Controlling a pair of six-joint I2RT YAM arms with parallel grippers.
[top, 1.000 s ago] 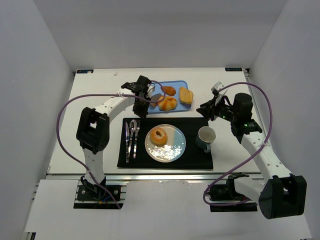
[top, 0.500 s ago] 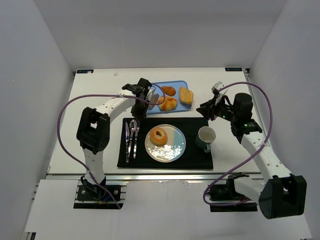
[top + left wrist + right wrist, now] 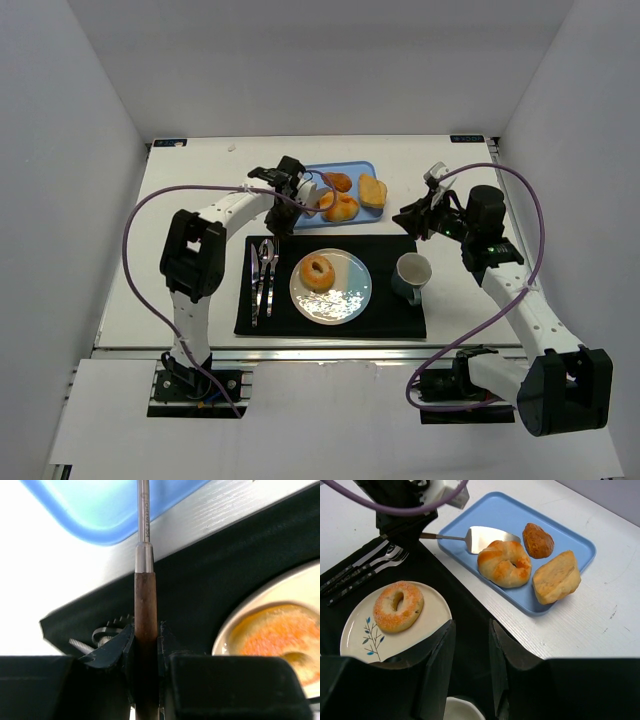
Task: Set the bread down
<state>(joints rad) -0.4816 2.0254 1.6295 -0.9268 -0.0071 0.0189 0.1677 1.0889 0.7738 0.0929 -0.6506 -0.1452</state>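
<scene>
A sugared doughnut (image 3: 317,271) lies on the white plate (image 3: 347,296), also in the right wrist view (image 3: 398,606). A twisted roll (image 3: 504,563), a dark bun (image 3: 537,540) and a pale bun (image 3: 556,577) lie on the blue tray (image 3: 580,547). My left gripper (image 3: 290,190) is shut on a spatula's wooden handle (image 3: 145,605); its metal blade (image 3: 487,536) rests in the tray against the twisted roll. My right gripper (image 3: 471,645) is open and empty above the black mat, right of the plate.
A black placemat (image 3: 330,322) holds the plate, cutlery (image 3: 262,275) on its left and a grey-green mug (image 3: 411,275) on its right. The blue tray (image 3: 360,168) sits behind the mat. White walls enclose the table.
My left gripper has turned slightly, swinging the spatula blade further into the tray toward the twisted roll. The right arm has not moved.
</scene>
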